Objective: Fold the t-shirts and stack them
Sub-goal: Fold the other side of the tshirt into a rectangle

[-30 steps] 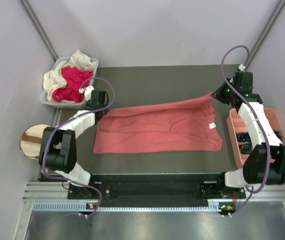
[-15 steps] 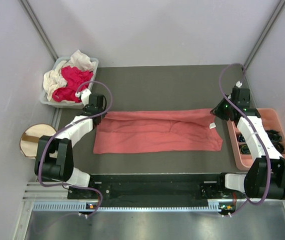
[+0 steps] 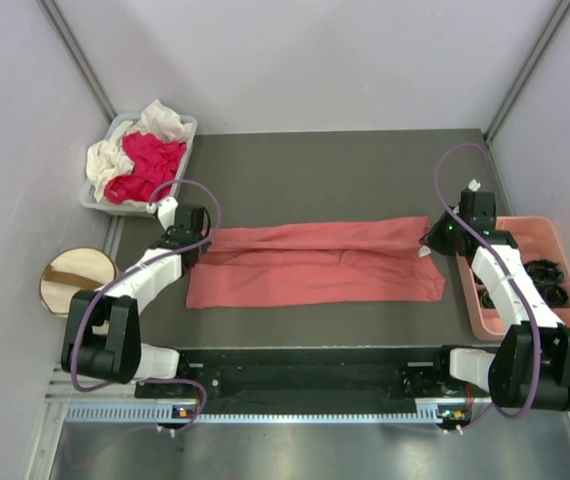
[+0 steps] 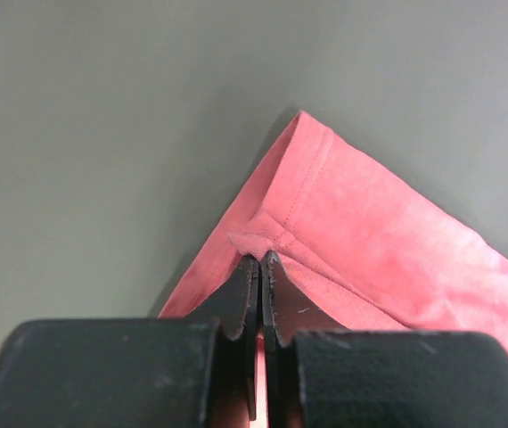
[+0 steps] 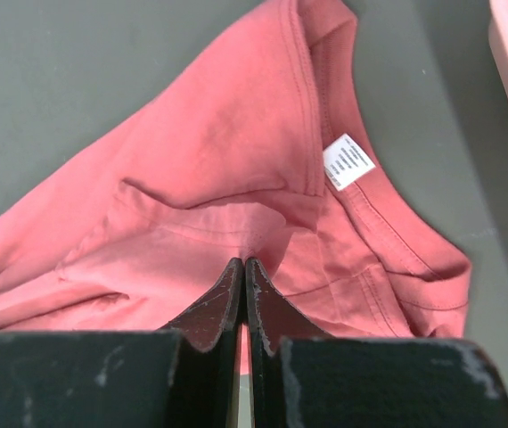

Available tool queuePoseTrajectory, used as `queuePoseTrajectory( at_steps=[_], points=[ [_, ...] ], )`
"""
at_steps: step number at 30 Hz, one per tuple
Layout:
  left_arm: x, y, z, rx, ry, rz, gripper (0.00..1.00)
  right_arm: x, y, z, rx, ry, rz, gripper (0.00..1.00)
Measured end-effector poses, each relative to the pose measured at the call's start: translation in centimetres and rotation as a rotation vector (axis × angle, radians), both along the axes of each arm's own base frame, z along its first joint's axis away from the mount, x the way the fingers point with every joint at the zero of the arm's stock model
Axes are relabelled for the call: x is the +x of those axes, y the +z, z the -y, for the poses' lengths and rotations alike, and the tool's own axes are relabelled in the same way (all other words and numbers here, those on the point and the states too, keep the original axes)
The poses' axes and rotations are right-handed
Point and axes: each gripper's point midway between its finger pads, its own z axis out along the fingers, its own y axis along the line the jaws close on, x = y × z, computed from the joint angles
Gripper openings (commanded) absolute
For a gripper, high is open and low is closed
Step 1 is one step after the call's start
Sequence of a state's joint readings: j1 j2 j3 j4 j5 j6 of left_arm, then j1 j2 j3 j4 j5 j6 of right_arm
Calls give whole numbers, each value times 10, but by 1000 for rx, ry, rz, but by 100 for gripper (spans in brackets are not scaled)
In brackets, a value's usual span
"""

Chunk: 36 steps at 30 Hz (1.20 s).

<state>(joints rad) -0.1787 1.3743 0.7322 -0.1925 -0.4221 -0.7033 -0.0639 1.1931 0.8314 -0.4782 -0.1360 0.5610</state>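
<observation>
Fold: clamped left claw (image 4: 260, 259) and right claw (image 5: 243, 263) on far edge of shirt (image 3: 315, 270); needed level, matched lowering before release.

The small black things (image 3: 550, 268) in the pink tray (image 3: 535, 232) are too small to name. The words on the white label (image 5: 348, 161) are too tiny to read. The pink shirt (image 5: 200, 178) runs off the left edge of the right wrist view (and the right edge of the left wrist view).
</observation>
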Motion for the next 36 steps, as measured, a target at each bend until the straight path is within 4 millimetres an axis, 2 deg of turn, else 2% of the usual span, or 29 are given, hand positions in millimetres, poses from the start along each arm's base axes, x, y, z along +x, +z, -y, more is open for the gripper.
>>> queuePoseTrajectory(
  at_steps=[3, 11, 25, 29, 30, 31, 32, 35, 36],
  points=[
    [-9, -1, -2, -2, 7, 3, 0, -3, -5, 1, -2, -3, -13, 0],
    [-28, -22, -4, -9, 23, -50, 0, -7, -14, 0, 3, -7, -27, 0],
    [-38, -32, -4, -27, 32, -71, 1, -31, -48, -2, 19, -20, -118, 0],
    [-41, -25, -4, -33, 34, -53, 14, -35, -51, -2, 21, -23, -128, 0],
    [-42, -23, -4, -34, 36, -48, 32, -36, -52, -2, 21, -24, -130, 0],
    [-43, -20, -5, -37, 40, -41, 39, -35, -51, -2, 20, -25, -127, 0],
    [-44, -18, -5, -35, 43, -38, 42, -35, -51, -2, 18, -26, -125, 0],
    [-48, -9, -9, -35, 69, -15, 72, -35, -51, -1, 14, -29, -124, 0],
    [-49, -5, -10, -35, 77, -5, 73, -35, -51, -1, 13, -30, -124, 0]
  ],
)
